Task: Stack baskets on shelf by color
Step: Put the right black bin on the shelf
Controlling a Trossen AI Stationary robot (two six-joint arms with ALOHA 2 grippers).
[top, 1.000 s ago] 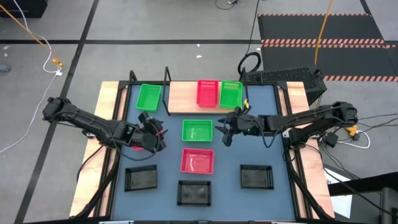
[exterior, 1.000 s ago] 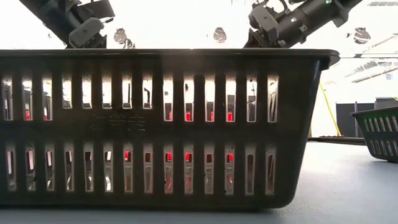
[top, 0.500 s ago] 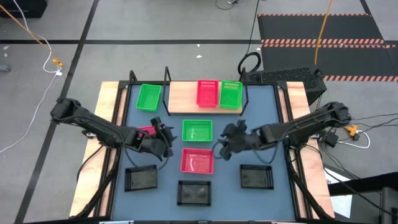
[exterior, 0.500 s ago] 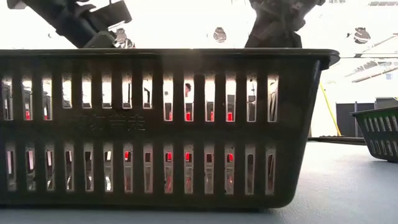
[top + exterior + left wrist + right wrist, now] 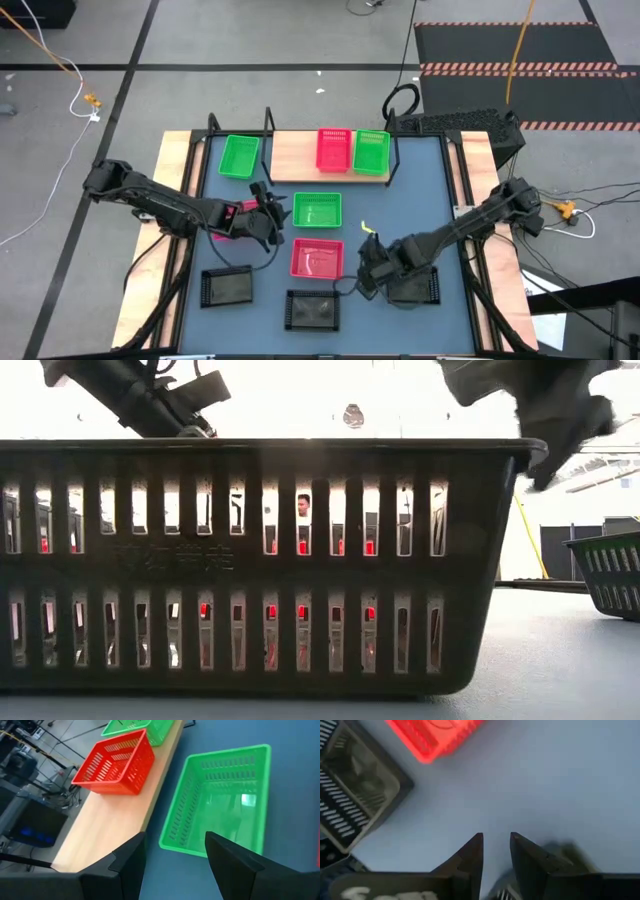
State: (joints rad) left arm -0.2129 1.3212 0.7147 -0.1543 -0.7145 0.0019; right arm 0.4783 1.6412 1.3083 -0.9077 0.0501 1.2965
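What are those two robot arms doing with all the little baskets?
They are sorting baskets by color onto the wooden shelf. One pink basket and one green one sit there already. The left gripper is open, facing a green basket on the table. The right gripper hangs low between a pink basket and a black basket, holding nothing.
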